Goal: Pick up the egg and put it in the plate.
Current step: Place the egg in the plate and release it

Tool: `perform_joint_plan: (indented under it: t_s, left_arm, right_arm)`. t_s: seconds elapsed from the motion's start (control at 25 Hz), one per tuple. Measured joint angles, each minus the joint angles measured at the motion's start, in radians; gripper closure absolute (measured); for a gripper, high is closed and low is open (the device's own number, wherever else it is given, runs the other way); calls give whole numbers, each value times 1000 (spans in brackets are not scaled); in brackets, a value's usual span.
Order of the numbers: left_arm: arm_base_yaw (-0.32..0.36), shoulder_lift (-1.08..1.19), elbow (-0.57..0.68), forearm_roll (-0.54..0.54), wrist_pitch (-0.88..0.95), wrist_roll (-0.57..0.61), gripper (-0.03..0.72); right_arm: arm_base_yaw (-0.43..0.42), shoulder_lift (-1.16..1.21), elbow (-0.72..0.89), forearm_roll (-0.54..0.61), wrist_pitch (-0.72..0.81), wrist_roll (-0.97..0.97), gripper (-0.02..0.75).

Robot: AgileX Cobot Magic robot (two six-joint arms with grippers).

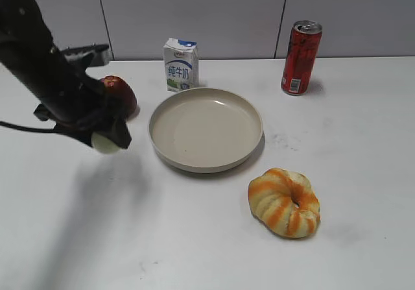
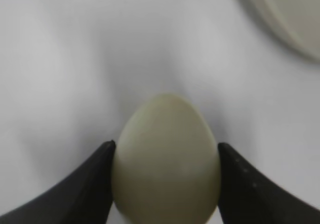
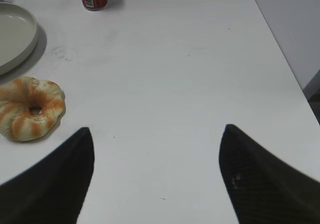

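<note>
My left gripper point(image 1: 109, 139) is shut on the pale whitish-green egg point(image 1: 104, 143) and holds it above the table, left of the beige plate point(image 1: 165, 148). In the left wrist view the egg point(image 2: 167, 159) fills the space between the two black fingers point(image 2: 166, 145), with the plate's rim point(image 2: 280, 28) at the top right. My right gripper point(image 3: 156, 131) is open and empty above bare table; it is out of the exterior view. The plate's edge also shows in the right wrist view point(image 3: 25, 46).
A dark red apple point(image 1: 123, 94) sits behind the left arm. A milk carton point(image 1: 180, 64) stands behind the plate, a red can point(image 1: 300, 58) at back right. A striped ring bread point(image 1: 284, 202) lies front right of the plate. The table edge point(image 3: 282, 43) runs along the right.
</note>
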Motion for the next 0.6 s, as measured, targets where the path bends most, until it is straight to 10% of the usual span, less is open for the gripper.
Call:
perform_joint_plan:
  t_s: [0.6]
  left_arm:
    - [-215, 182, -386, -31, -82, 0, 239]
  right_arm:
    - [0, 0, 0, 0, 0, 0, 150]
